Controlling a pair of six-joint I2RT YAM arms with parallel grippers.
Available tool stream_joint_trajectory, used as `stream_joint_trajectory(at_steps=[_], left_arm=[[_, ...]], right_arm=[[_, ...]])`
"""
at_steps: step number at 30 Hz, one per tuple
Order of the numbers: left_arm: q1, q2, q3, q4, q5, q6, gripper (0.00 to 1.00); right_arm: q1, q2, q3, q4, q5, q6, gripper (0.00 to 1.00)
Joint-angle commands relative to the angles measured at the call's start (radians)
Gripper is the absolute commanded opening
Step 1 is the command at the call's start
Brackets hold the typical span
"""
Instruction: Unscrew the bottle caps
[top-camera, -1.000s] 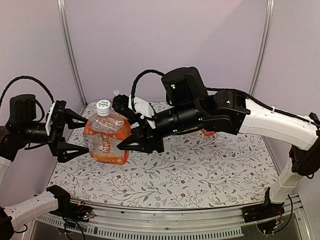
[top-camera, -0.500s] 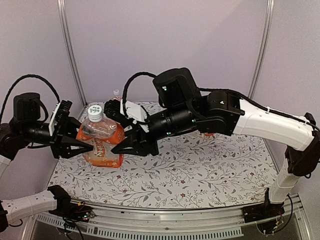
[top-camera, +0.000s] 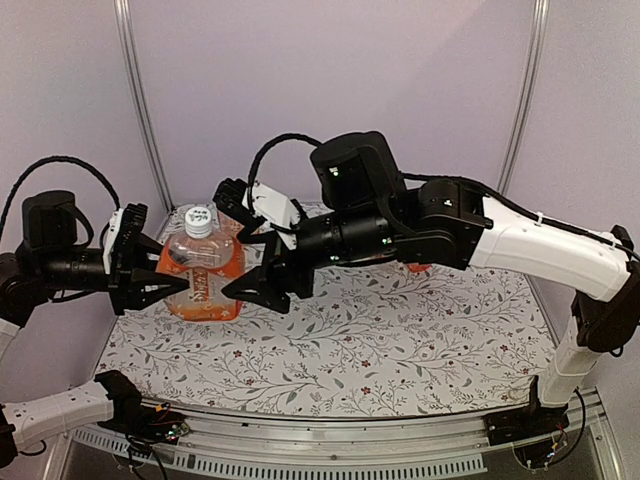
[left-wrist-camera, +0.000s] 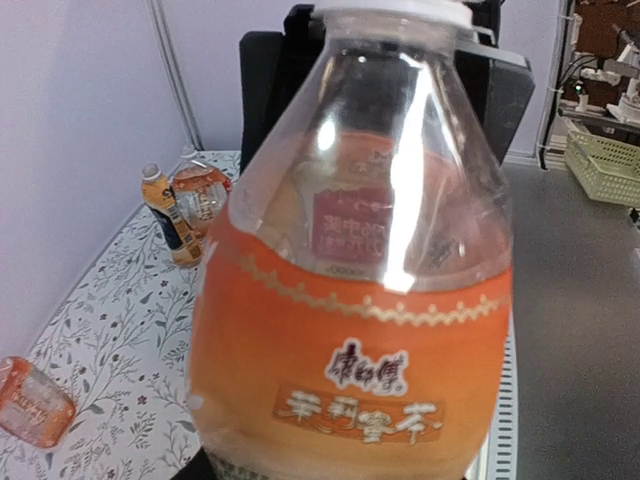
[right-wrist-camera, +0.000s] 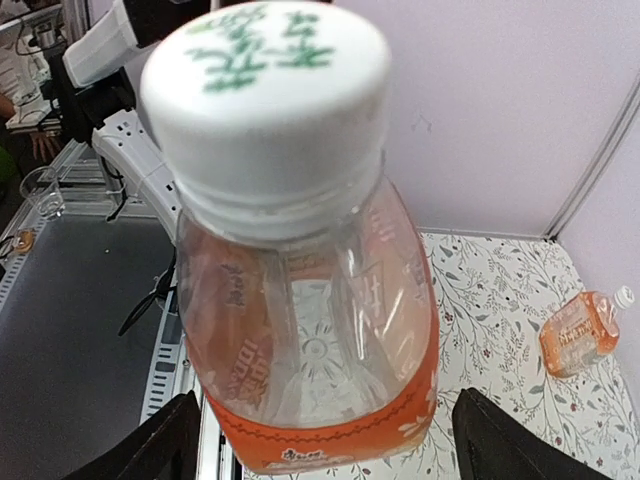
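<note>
White cap (top-camera: 199, 218): on the neck of the bottle (top-camera: 200, 275), at its top end; the right wrist view looks down onto it at a slant.
Bottle position: up off the flowered table (top-camera: 400, 340) at the left side, between the two arms, empty, with an orange label around it.
Long axis: roughly upright, cap end up and leaning a little toward the right arm's wrist. It runs across the right gripper's own reach.
Left gripper (top-camera: 165, 282): clamped on the bottle's lower body from the left, as far as the overhead view shows. Its own camera is filled by the label.
Right gripper (top-camera: 245, 245): jaws spread wide, fingertips (right-wrist-camera: 165, 445) flanking the body well below the cap and touching nothing.
Key relation: the cap sits above those fingertips — not between the pads.
Next move, as I judge it: the right arm is the one for the cap. It should rise until the pads are level with it, then close and twist.
Risk: the soft plastic may buckle or turn in the left grip.
Other bottles (left-wrist-camera: 165, 212): well apart, at the far end of the table.
</note>
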Motion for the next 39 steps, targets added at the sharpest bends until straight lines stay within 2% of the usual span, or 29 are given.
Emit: stream_joint_trajectory(at_steps=[1,5,8,13,15,19,25,28,31,33,37,39], left_arm=[[-0.014,-0.009,-0.01,-0.009,-0.244,0.132,0.28],[-0.02,-0.007,-0.004,0.0,-0.443,0.31,0.28],[-0.029,0.001,-0.004,0.054,-0.589,0.359,0.28],[-0.045,0.002,-0.007,0.064,-0.654,0.418,0.28],[-0.061,0.006,-0.023,0.064,-0.695,0.454,0.28],[-0.076,0.019,-0.033,0.067,-0.735,0.476,0.28],[-0.087,0.031,-0.046,0.074,-0.753,0.491,0.28],[-0.091,0.033,-0.052,0.078,-0.752,0.492,0.28],[-0.093,0.034,-0.057,0.083,-0.753,0.495,0.28],[-0.094,0.034,-0.057,0.089,-0.752,0.495,0.28],[-0.096,0.035,-0.06,0.092,-0.754,0.5,0.28],[-0.097,0.033,-0.063,0.092,-0.752,0.501,0.28]], right_arm=[[-0.002,-0.073,-0.007,-0.005,0.135,0.128,0.9],[-0.002,-0.081,0.04,-0.043,0.302,0.342,0.89],[-0.002,-0.04,0.099,-0.118,0.424,0.497,0.87],[-0.002,0.087,0.271,-0.242,0.451,0.613,0.86],[-0.002,0.153,0.357,-0.241,0.437,0.62,0.85],[-0.001,0.203,0.416,-0.235,0.397,0.613,0.8],[-0.002,0.25,0.455,-0.214,0.346,0.625,0.62],[-0.002,0.259,0.454,-0.217,0.345,0.628,0.48],[-0.002,0.269,0.455,-0.217,0.335,0.633,0.45],[-0.003,0.276,0.455,-0.221,0.335,0.636,0.38],[-0.006,0.285,0.455,-0.227,0.329,0.647,0.38],[-0.009,0.29,0.457,-0.227,0.328,0.65,0.34]])
